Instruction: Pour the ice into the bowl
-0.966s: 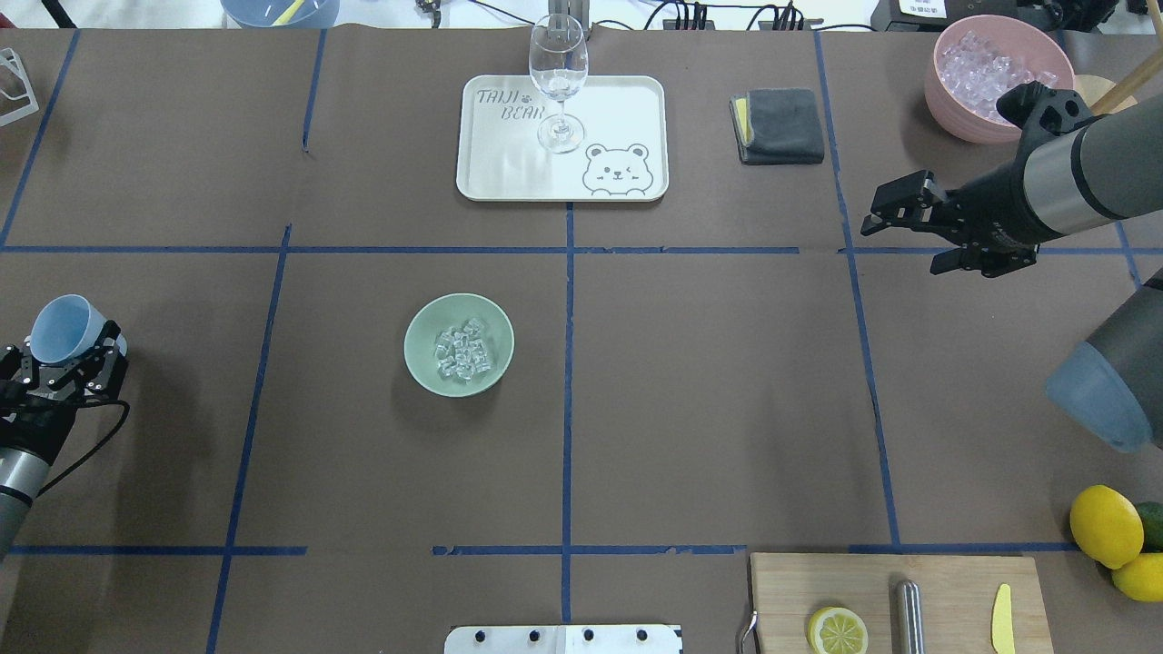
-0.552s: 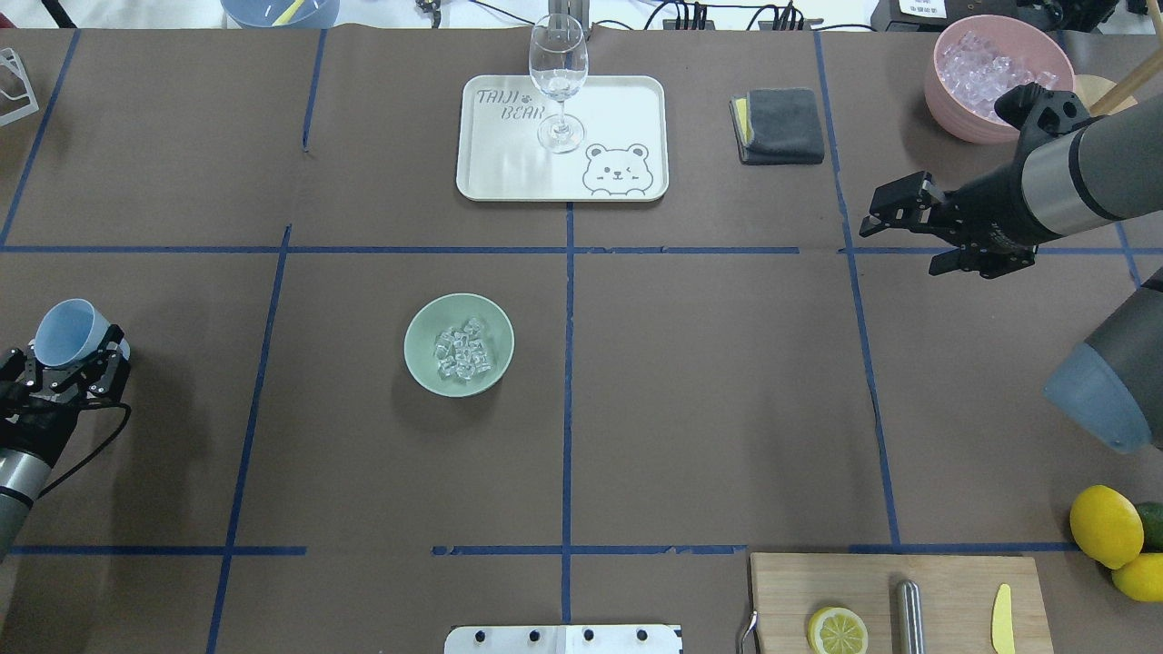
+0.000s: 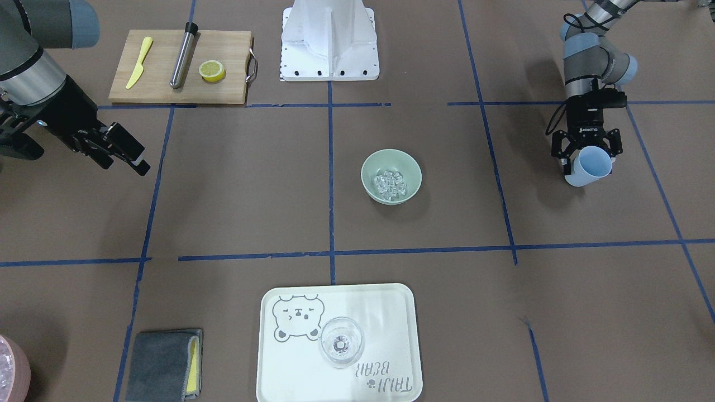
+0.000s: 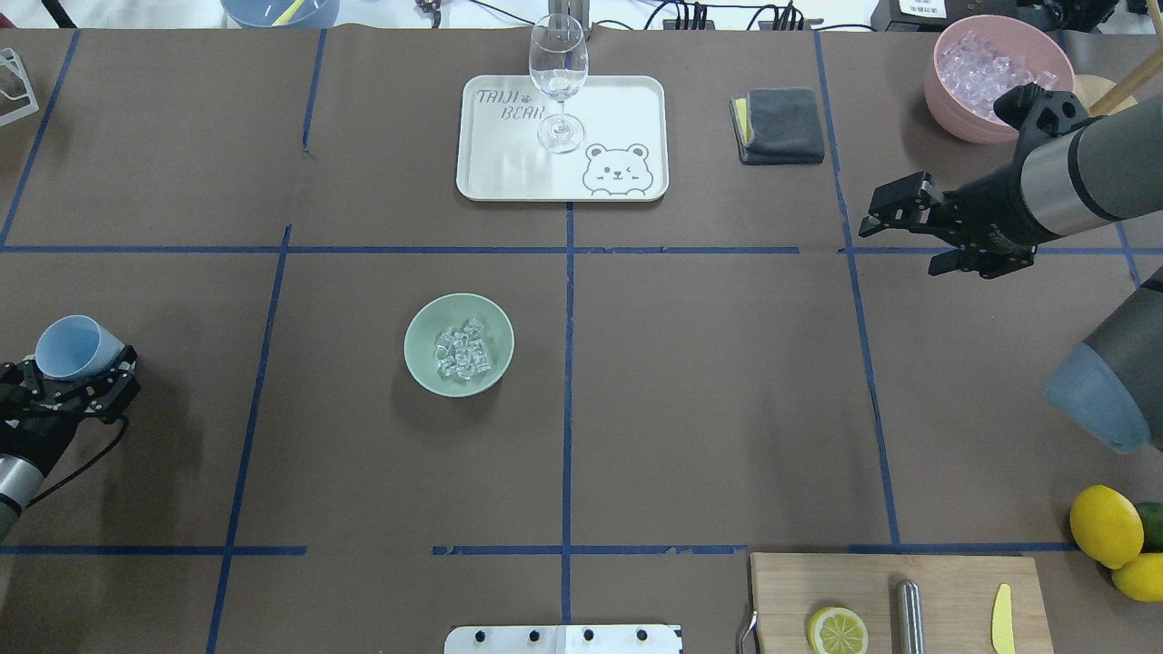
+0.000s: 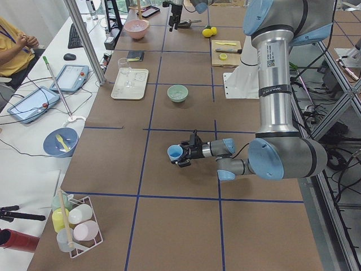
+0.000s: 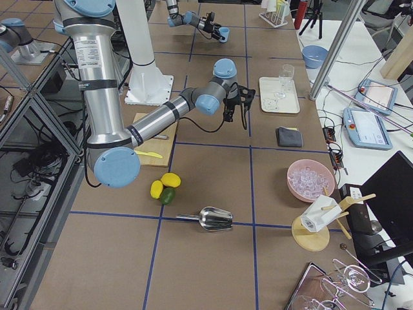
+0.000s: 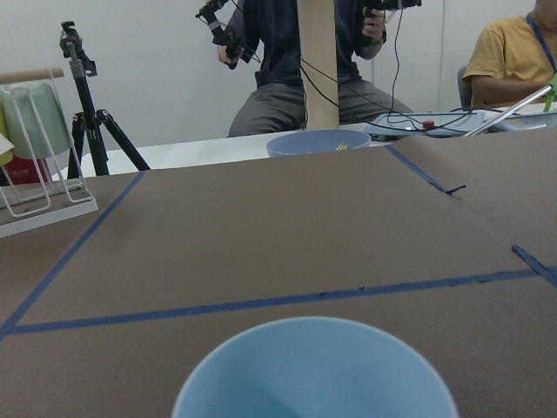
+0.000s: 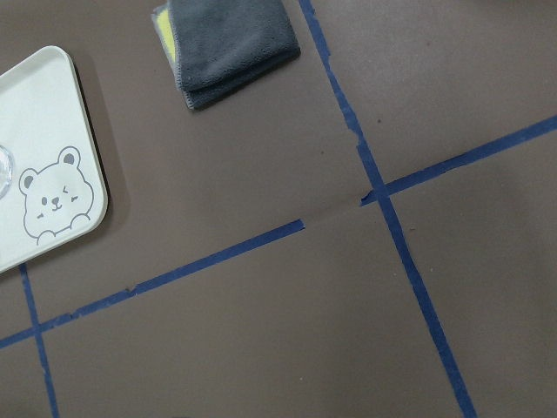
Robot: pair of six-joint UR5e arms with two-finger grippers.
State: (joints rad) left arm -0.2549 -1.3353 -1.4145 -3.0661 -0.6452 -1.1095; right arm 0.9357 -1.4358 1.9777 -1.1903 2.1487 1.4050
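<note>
The pale sage-green bowl (image 4: 421, 361) stands left of the table's middle and also shows in the front view (image 3: 391, 162). A handful of clear ice pieces (image 4: 462, 351) lies inside it (image 3: 390, 185). My left gripper (image 4: 73, 365) is opening around a light blue cup (image 4: 68, 349) at the far left edge, well away from the bowl. The cup stands upright on the table, its mouth facing up, and looks empty in the left wrist view (image 7: 313, 374). My right gripper (image 4: 904, 234) is open and empty above the table at the back right.
A pink container of ice (image 4: 945, 95) stands at the back right. A white tray (image 4: 618, 109) carries a wine glass (image 4: 558, 77). There is a grey cloth (image 4: 778, 125), a cutting board (image 4: 790, 590) with a lemon half, whole lemons (image 4: 1106, 525), and a metal scoop (image 6: 216, 219).
My left gripper with the blue cup has drifted a little toward the robot's side of the table. The right arm has barely moved. The ice in the bowl is unchanged.
</note>
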